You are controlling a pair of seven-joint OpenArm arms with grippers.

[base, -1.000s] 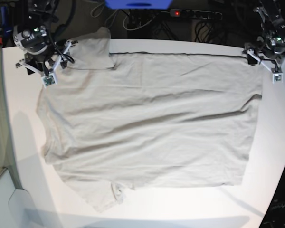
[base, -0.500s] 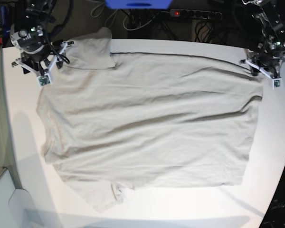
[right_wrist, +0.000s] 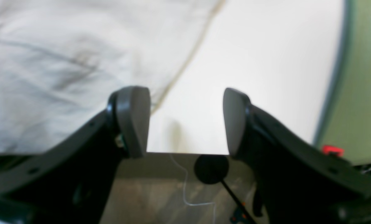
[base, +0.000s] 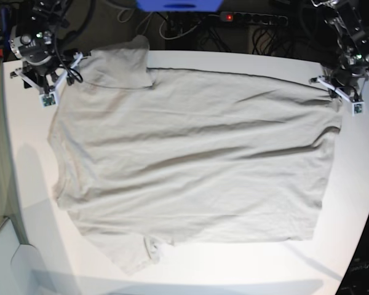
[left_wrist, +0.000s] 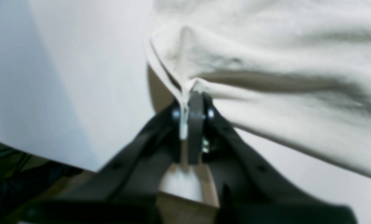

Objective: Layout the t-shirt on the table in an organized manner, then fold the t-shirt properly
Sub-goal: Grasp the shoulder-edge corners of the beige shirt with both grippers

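Jaws of the left gripper [left_wrist: 190,116] have just snapped shut on a hem corner of the t-shirt [base: 190,160], which lies spread on the table [base: 357,203], while the right gripper [right_wrist: 185,121] stays wide and empty, so a straightening pull looks next.

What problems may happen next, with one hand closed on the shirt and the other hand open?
The left hand pinches only a thin bit of the t-shirt hem, so the cloth may slip out when pulled. The right hand is open over bare table, beside the shirt edge; if only one side pulls, the shirt may skew or wrinkle.
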